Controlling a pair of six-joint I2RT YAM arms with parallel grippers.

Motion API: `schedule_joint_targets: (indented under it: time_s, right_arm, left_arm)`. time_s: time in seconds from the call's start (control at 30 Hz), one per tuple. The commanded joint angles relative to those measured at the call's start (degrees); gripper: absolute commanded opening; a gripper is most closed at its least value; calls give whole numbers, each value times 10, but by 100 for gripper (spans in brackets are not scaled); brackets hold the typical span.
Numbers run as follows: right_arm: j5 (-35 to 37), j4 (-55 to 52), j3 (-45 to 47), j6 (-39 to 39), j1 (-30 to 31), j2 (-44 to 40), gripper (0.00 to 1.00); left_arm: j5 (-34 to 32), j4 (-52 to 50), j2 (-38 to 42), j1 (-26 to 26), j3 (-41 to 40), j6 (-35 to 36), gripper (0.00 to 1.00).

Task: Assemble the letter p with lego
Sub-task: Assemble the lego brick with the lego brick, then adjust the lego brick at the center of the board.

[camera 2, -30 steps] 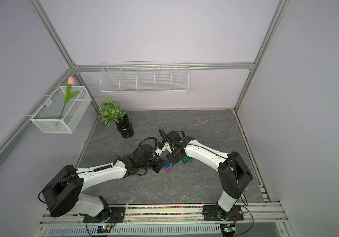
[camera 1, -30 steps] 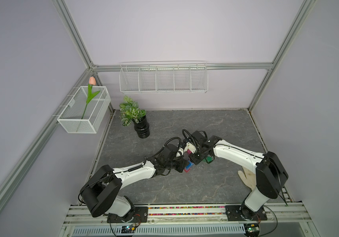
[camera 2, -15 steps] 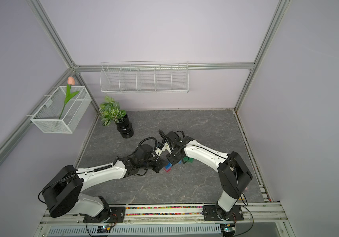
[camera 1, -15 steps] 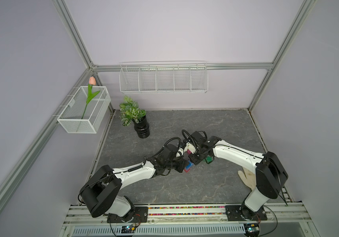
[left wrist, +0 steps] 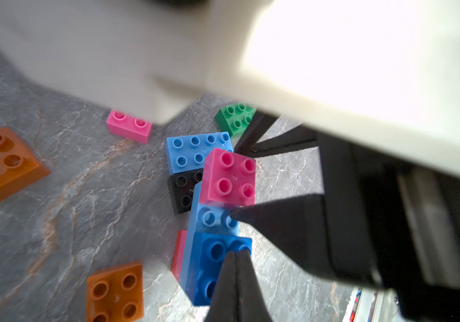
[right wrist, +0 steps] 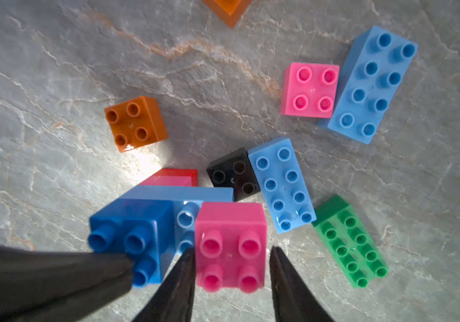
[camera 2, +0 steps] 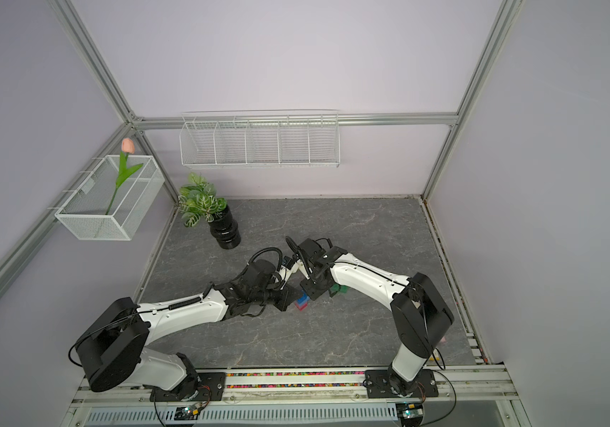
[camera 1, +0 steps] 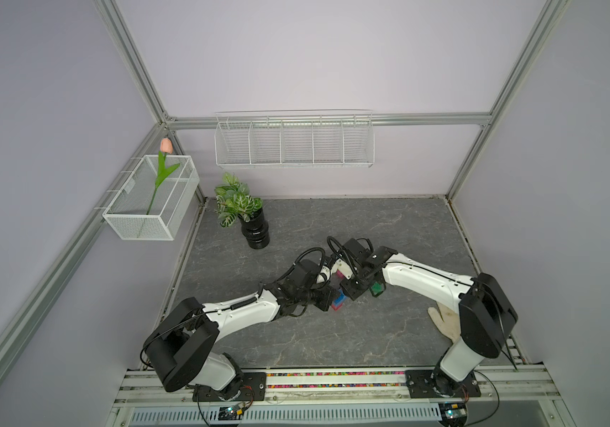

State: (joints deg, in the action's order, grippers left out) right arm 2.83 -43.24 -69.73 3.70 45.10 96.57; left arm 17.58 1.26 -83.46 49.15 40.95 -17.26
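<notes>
The lego stack stands near the middle of the worktop. A long light blue brick lies over a pink layer and a red brick. It carries a dark blue square brick on one end and a pink square brick on the other, with bare light blue studs between them.

The right hand straddles the pink square brick — fingers apart, one on each side, with a thin gap at one of them. The left hand has its fingers pressed together, tips down on the dark blue square brick's studs. In both top views, reading the clock from the stack, the left hand comes in from nine o'clock and the right hand from about two.

Just beside the stack a black square brick touches a light blue oblong, and a green oblong lies near that — between two and three o'clock in a top view. Farther out, a second pink square lies against another light blue oblong. An orange square sits on its own.

A potted plant stands between ten and eleven o'clock, and a white glove lies near three, well apart. A wire shelf hangs at twelve. A mesh basket holding a tulip is at ten.
</notes>
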Motion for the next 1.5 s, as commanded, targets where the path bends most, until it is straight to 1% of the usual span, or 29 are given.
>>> schedule_joint_targets:
  time_s: [0.0, 0.2, 0.3, 0.47, 0.63, 0.83, 1.03, 1.1, 1.23, 1.33, 1.47]
  right_arm:
    - [-10, -24, 1, -5, 14, -8, 53]
    - [-10, -34, -10, -3, 14, -35, 57]
    - [-9, -41, -11, -4, 11, -62, 59]
    - [-13, -43, -1, -4, -3, -124, 66]
    - [-18, -38, 19, 0, -22, -168, 72]
    - [-23, -30, 45, 6, -40, -195, 74]
    - [-31, -20, 60, 8, -52, -201, 75]
    - [-33, -18, 62, 7, -53, -199, 75]
    - [-28, -19, 65, 3, -58, -201, 76]
    - [-21, -21, 64, 4, -66, -199, 76]
    - [-11, -20, 55, 23, -77, -182, 76]
  left_arm:
    - [-36, -122, -28, -1, -36, 7, 0]
    - [-39, -122, -27, -1, -37, 7, 0]
    - [-41, -122, -24, -1, -37, 8, 0]
    - [-42, -122, -18, 0, -30, 12, 0]
    - [-39, -127, -19, -1, -11, 18, 0]
    - [-34, -140, -18, -1, 25, 29, 0]
    - [-31, -159, -25, -1, 77, 48, 0]
    - [-25, -160, -25, -1, 91, 51, 3]
    - [-19, -158, -18, 0, 108, 54, 12]
    - [-19, -156, -5, 0, 110, 58, 19]
    - [-18, -146, 12, 1, 105, 58, 27]
